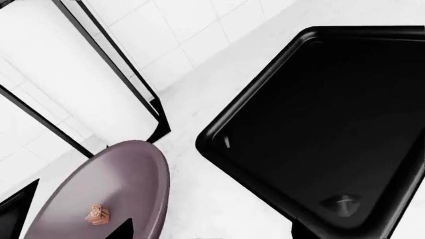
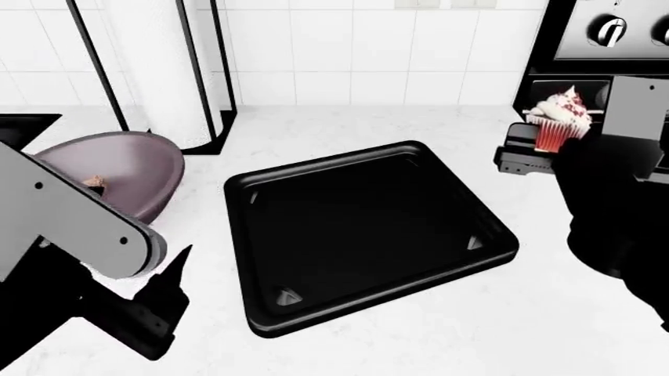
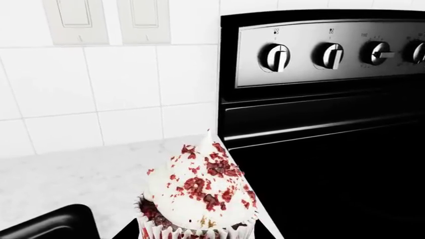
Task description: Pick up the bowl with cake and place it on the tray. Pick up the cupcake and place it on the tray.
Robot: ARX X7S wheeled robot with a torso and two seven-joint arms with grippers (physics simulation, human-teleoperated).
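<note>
The mauve-grey bowl point(image 2: 125, 164) sits at the left of the white counter with the tiny tan cake point(image 2: 94, 182) inside. The left wrist view shows the bowl point(image 1: 119, 179) and cake point(image 1: 97, 214) beside the black tray point(image 1: 211, 147). My left gripper point(image 1: 212, 235) is open, one fingertip over the bowl's inside and the other over the tray's rim; it holds nothing. The tray point(image 2: 236, 251) lies empty mid-counter. My right gripper point(image 2: 538, 149) is shut on the red-wrapped cupcake point(image 2: 559, 117), held in the air beyond the tray's right far corner. The frosting point(image 3: 199, 189) shows in the lower middle of the right wrist view.
A black stove with knobs point(image 2: 612, 31) stands at the right, just behind the cupcake. A black wire-frame stand point(image 2: 157, 70) rises behind the bowl against the tiled wall. The black sink's edge point(image 2: 21, 121) shows at far left. Wall switches point(image 3: 106, 20) are above the counter.
</note>
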